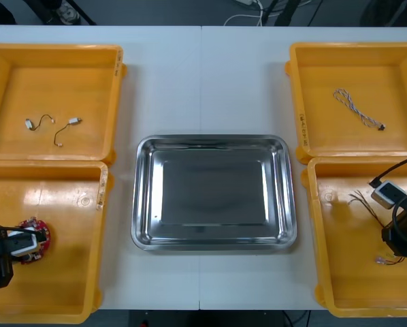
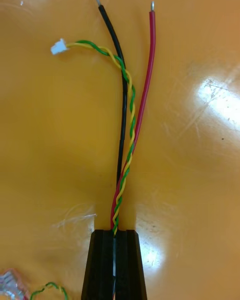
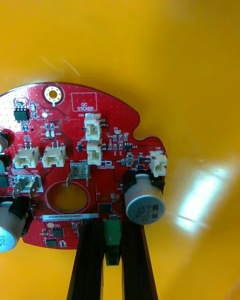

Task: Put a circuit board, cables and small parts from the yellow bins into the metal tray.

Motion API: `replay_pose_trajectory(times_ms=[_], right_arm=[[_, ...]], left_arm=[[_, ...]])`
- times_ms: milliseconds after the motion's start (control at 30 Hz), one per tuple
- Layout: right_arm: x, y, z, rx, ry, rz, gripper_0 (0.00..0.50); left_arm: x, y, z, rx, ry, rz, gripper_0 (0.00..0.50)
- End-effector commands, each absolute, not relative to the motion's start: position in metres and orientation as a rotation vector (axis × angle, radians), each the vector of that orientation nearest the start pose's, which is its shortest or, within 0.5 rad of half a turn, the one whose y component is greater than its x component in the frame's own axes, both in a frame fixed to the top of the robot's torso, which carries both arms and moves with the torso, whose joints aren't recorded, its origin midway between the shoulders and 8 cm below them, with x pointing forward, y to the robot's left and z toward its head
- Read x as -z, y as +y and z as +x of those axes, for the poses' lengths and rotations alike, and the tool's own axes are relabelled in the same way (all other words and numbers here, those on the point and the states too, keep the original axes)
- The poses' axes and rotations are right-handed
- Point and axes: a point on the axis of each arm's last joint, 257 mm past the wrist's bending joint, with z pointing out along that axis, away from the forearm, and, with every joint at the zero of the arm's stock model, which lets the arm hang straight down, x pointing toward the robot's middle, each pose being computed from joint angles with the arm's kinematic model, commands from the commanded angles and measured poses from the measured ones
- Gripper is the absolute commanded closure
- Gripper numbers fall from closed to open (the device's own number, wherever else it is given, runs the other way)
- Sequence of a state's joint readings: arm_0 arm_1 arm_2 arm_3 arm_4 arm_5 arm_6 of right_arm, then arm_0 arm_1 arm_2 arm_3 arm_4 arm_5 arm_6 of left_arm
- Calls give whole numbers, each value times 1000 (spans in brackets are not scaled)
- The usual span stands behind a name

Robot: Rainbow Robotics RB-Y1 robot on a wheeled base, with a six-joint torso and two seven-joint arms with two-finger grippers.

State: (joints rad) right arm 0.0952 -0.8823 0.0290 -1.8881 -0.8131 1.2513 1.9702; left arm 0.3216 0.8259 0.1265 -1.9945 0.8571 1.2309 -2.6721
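Front view takes in the light tabletop (image 1: 203, 68), with four yellow bins (image 1: 54, 51) set two to a side and the metal tray (image 1: 210, 191) between them, bare and shiny inside. The left claw (image 1: 25, 244) sits low in the near left bin (image 1: 67, 272), close to its outer wall. In the left wrist view its fingers (image 3: 85, 260) stand apart only by the width of a green part on the rim of the round red circuit board (image 3: 75, 155), which they clamp by that edge over the bin floor. Whether the board is clear of the floor I cannot tell. The right claw (image 1: 397, 238) is in the near right bin (image 1: 346, 272). The right wrist view shows its fingers (image 2: 102, 265) almost together, pinching a cable bundle (image 2: 125, 130): one black lead, one red, and a green and yellow twisted pair ending in a small white plug (image 2: 59, 46). A twisted blue and white cable (image 1: 356, 109) lies in the far right bin (image 1: 326, 75). Two small metal parts (image 1: 73, 121) on thin dark leads lie in the far left bin (image 1: 13, 75).
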Motion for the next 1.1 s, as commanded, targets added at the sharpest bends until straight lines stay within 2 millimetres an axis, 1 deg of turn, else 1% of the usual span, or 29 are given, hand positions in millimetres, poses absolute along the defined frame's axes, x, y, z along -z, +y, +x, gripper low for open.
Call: replay_pose_trajectory(times_ms=[33, 167, 333, 433, 500, 600, 700, 833, 933, 1000, 1033, 1100], right_arm=[[298, -402, 374, 208, 2570, -923, 500], [288, -403, 369, 214, 2581, -940, 500], [271, -404, 365, 218, 2604, -945, 500], [256, -400, 365, 185, 2604, -933, 500], [243, -397, 364, 135, 2604, -909, 500], [229, -395, 364, 95, 2601, -892, 500], [213, -393, 365, 56, 2594, -876, 500], [199, -394, 367, 55, 2587, -863, 500], [186, -396, 367, 74, 2577, -864, 500], [176, -399, 365, 91, 2582, -860, 500], [174, -400, 363, 93, 2585, -860, 500], [164, -404, 360, 107, 2591, -851, 500]], left_arm=[[288, 413, 329, -333, 2253, 1566, 500], [267, 415, 330, -334, 2296, 1520, 500], [246, 401, 329, -307, 2354, 1437, 500], [234, 390, 329, -297, 2388, 1374, 500], [223, 383, 331, -297, 2405, 1327, 500], [214, 376, 331, -294, 2424, 1288, 500], [200, 370, 331, -304, 2455, 1253, 500], [189, 361, 330, -303, 2483, 1229, 500], [183, 350, 331, -301, 2498, 1204, 500], [178, 339, 334, -294, 2506, 1186, 500], [177, 335, 335, -292, 2506, 1181, 500], [171, 321, 342, -281, 2490, 1167, 500]])
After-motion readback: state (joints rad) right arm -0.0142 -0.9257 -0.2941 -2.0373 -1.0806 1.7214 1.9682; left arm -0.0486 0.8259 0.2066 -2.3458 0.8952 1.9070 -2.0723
